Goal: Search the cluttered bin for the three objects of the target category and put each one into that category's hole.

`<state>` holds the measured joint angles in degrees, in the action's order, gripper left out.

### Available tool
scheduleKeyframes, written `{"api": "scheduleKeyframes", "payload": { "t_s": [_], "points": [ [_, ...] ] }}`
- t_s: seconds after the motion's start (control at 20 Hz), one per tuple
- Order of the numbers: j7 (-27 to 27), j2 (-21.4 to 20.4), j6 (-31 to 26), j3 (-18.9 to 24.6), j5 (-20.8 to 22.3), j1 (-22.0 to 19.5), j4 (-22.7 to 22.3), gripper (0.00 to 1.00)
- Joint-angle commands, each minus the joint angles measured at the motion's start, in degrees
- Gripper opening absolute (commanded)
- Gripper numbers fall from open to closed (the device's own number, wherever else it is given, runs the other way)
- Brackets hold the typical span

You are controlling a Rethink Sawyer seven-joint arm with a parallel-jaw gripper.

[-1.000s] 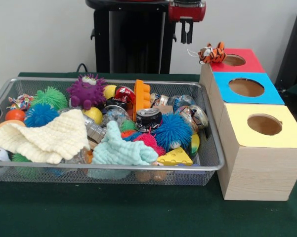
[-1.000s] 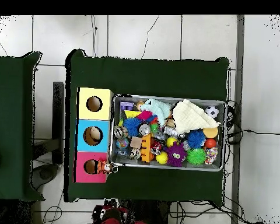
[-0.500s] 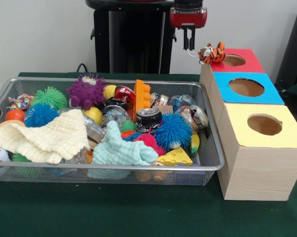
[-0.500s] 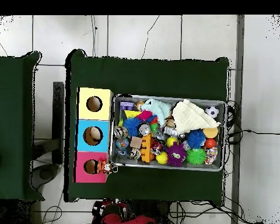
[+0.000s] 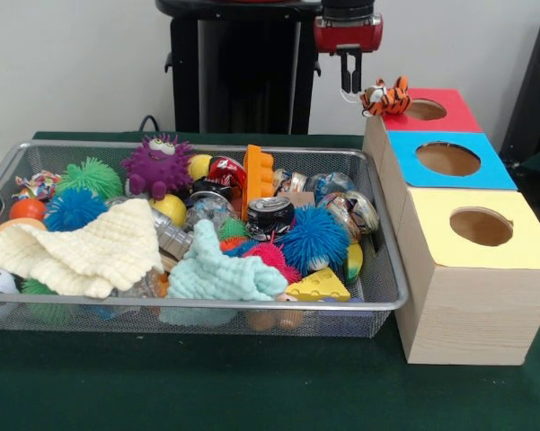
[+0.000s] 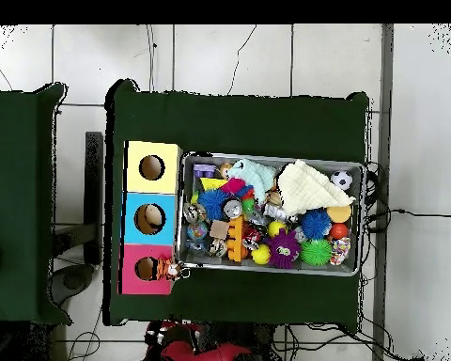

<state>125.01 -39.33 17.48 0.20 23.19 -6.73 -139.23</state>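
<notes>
Gripper [image 5: 349, 75] shifts slightly toward the boxes since half a second ago, hanging straight down from above, fingers close together, holding nothing. Tiger toy [image 5: 385, 97] sits just below and beside it on the red box [image 5: 449, 118] edge, next to the hole. Bin [image 5: 385, 289] clutter lies lower, unchanged.

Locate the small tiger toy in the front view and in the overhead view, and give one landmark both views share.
Front view: the tiger toy sits upper right, on the red box top's left corner, beside its hole.
Overhead view: the tiger toy sits lower left, on the red box top's corner nearest the wire bin.
Shared landmark: the red box top, beside the blue one.
</notes>
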Motion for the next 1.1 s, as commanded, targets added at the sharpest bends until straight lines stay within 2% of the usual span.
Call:
{"api": "scheduleKeyframes", "payload": {
  "t_s": [0.05, 0.45, 0.7, 1.1],
  "points": [
    [4.3, 0.3, -2.5, 5.3, 0.0, -1.9, 9.1, 0.00],
    [5.1, 0.9, -0.3, 3.3, -1.6, -0.1, 9.5, 0.00],
    [5.4, 1.7, 0.5, 4.0, -1.2, -1.1, 10.2, 0.00],
    [6.4, 0.8, 1.3, 2.2, -3.3, 1.4, 9.4, 0.00]
  ]
}}
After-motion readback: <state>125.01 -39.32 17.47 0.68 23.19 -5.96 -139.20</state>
